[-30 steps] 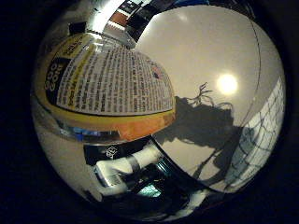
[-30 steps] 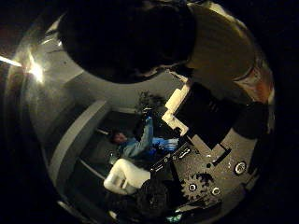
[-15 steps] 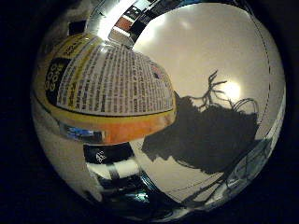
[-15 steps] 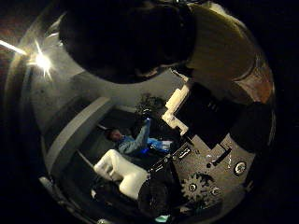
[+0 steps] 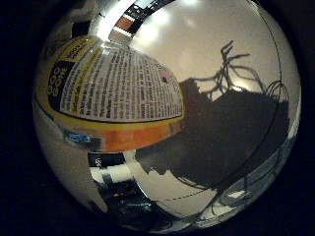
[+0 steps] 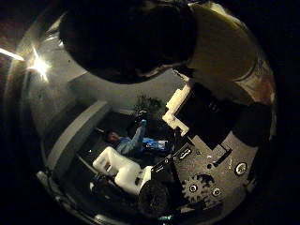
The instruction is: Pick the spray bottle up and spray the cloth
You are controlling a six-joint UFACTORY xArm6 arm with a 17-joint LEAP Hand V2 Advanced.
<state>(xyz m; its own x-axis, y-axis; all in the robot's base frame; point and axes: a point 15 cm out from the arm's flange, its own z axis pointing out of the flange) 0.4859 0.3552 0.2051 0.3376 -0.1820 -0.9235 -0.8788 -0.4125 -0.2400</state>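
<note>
The spray bottle [image 5: 115,93] (yellow, with an orange band) sits right against the palm of the hand [image 6: 206,154], whose fingers curl round it, above the white table [image 5: 206,44] and its dark shadow [image 5: 231,132].

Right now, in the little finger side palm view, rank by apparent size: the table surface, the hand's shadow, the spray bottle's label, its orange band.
1. White table surface.
2. Shadow and spray bottle label: look alike, and the label's nearness inflates it.
3. Orange band.

Spray bottle [image 6: 225,51] against the palm (looming large), hand [image 6: 206,154] curled round it
</note>
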